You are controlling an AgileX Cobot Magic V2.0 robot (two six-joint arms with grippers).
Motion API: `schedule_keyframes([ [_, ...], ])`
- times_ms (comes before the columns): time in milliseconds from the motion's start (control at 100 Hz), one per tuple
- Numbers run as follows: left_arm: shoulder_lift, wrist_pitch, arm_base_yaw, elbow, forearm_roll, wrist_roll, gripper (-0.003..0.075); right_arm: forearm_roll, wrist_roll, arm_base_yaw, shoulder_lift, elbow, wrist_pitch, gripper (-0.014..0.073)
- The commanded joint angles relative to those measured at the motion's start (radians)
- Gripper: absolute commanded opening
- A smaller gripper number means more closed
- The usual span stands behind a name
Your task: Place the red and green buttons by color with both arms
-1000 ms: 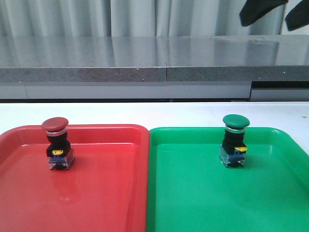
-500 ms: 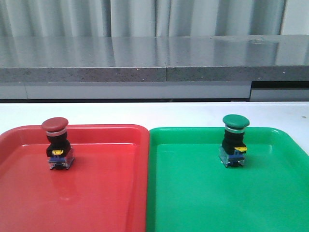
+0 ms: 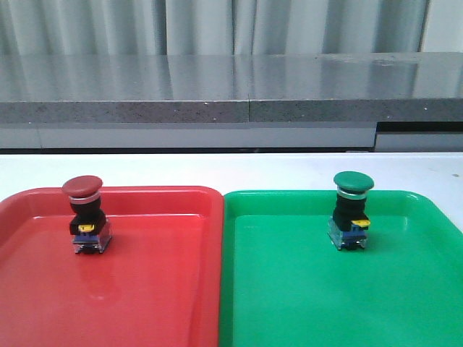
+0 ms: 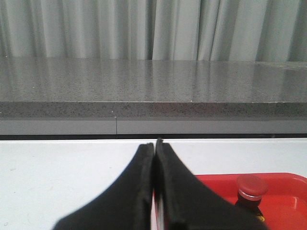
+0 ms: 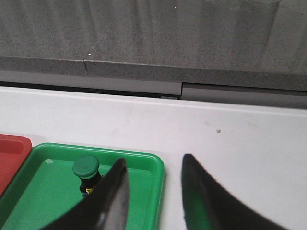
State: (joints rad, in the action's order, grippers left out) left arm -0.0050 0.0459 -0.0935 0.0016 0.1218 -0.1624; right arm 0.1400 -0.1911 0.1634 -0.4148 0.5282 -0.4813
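The red button stands upright in the red tray, toward its far left. The green button stands upright in the green tray, toward its far edge. Neither arm shows in the front view. In the left wrist view my left gripper is shut with nothing between its fingers, over the white table beside the red tray, and the red button sits off to one side of it. In the right wrist view my right gripper is open and empty above the green tray's corner, with the green button beside one finger.
The two trays sit side by side on a white table. A grey stone ledge runs behind the table, with pale curtains above it.
A second ago black gripper parts showed at the top right of the front view; they have since left the view. The buttons and trays have not moved.
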Motion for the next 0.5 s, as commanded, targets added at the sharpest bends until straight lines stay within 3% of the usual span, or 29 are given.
schedule_keyframes([
  [0,-0.030,-0.074,0.003,0.042,0.000,-0.007,-0.0019,0.019,0.004,-0.007,0.000,0.024,0.073,0.0083],
  [110,-0.030,-0.074,0.003,0.042,0.000,-0.007,-0.0019,0.019,0.004,-0.007,0.000,0.024,0.073,-0.0076],
  [490,-0.030,-0.074,0.003,0.042,0.000,-0.007,-0.0019,0.019,0.004,-0.007,0.000,0.024,0.073,-0.0068],
])
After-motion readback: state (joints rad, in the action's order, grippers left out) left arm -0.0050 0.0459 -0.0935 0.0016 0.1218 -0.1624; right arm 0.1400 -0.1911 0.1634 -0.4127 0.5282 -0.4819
